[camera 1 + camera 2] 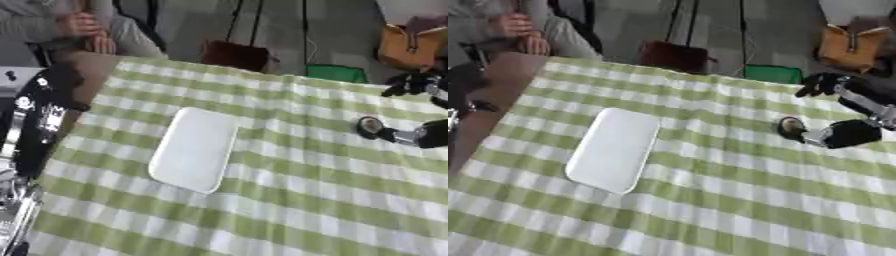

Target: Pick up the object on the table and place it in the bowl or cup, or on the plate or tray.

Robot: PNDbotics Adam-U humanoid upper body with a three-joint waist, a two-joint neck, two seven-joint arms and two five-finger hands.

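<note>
The right hand [826, 84] is hanging at the counter's [737, 200] far right edge, its dark fingers curling downward, though whether they are closed or holding anything cannot be told. Just below it, a small dark, round-ended object [791, 128] is lying on the green check cloth, with a silver and black part beside it. The left hand [52, 80] is showing at the left edge, its fingers unreadable. The grasp seems not yet made; next the object needs carrying left to the empty white tray [612, 149].
</note>
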